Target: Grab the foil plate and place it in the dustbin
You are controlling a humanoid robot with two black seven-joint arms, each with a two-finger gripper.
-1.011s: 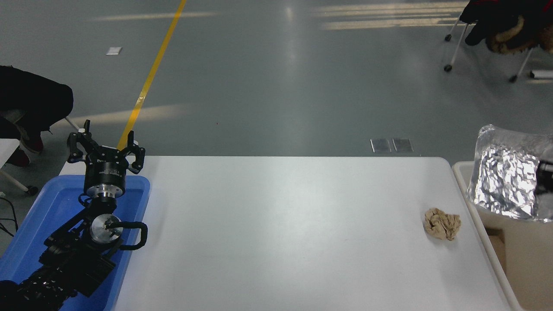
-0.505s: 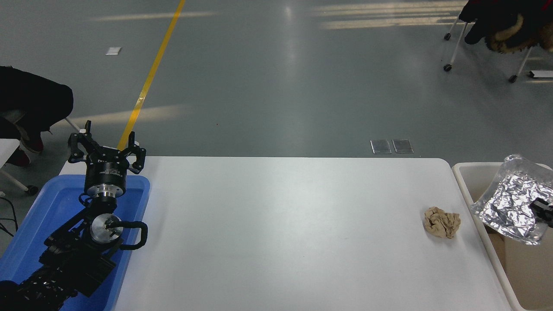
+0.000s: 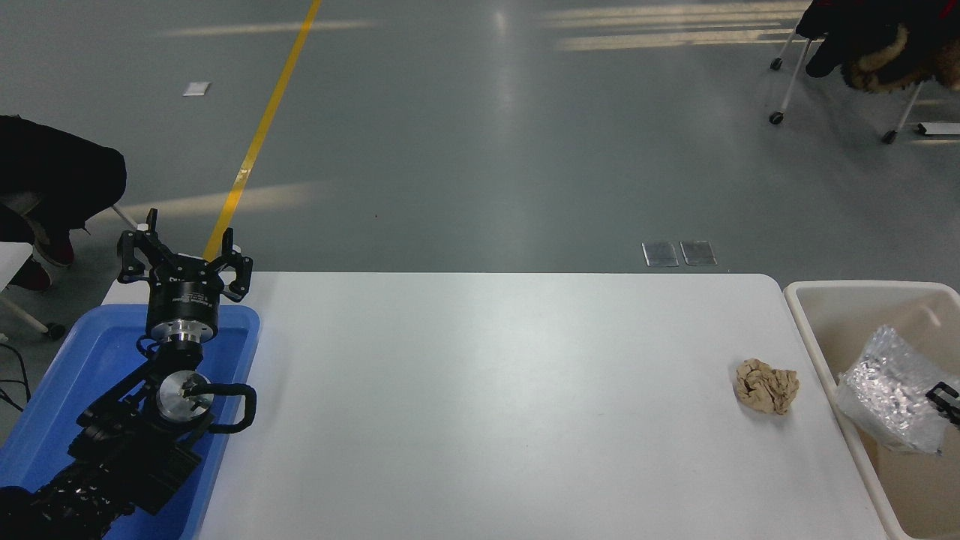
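Your right tool (image 3: 943, 396) barely showed at the frame's edge; I could not tell its grip. Against it, the shiny crinkled silver foil plate (image 3: 885, 397) sat tilted inside the cream rectangular plastic dustbin (image 3: 847, 289). Your left tool (image 3: 182, 259) was parked, fingers spread, above the blue plastic bin (image 3: 67, 390).

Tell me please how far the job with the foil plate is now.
Nearly finished. The plate is off the table and low inside the dustbin. The right claw is at the plate's edge, its grip unclear. Still to do: let go and withdraw. The left claw is parked, open, over the blue bin.
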